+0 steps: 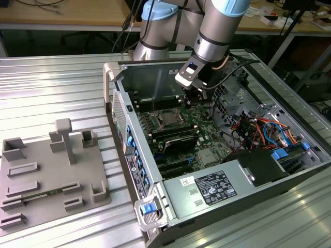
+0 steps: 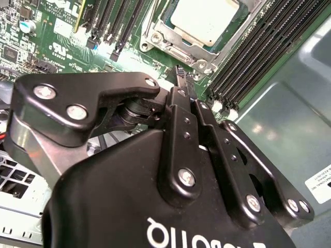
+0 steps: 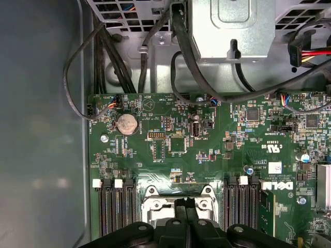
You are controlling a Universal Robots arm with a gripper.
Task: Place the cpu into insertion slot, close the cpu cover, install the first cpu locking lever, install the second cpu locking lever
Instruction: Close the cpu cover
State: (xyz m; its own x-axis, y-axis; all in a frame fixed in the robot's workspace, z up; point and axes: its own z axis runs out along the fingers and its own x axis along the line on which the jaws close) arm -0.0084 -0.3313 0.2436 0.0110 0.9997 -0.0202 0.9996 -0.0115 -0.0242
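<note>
Exterior view: my arm reaches down into the open computer case (image 1: 135,170) on the bench (image 1: 51,77). My tool (image 1: 195,96) hangs close over the board, just beside the insertion slot (image 1: 160,115), on its far side toward the exterior view's right. The cpu (image 1: 168,120) lies flat in that slot, silver top up, so the placing step looks done.

In the second wrist view the cpu (image 2: 204,18) shows through the window of the cpu cover (image 2: 166,32). The cover's metal frame lies around the chip rather than standing up on its hinge. I judge the cover to be down, which would keep the chip square in its seat.

My tool (image 2: 180,77) is closed, its two fingers (image 2: 178,119) pressed together with nothing I can see between them. The narrow tip points at the edge of the frame, near the memory slots (image 2: 258,57). A closed tip suits pushing a thin lever better than a spread one, I think. I cannot tell whether either locking lever is latched. The grey fixture (image 1: 51,170) on the exterior view's left lies well apart from the case
</note>
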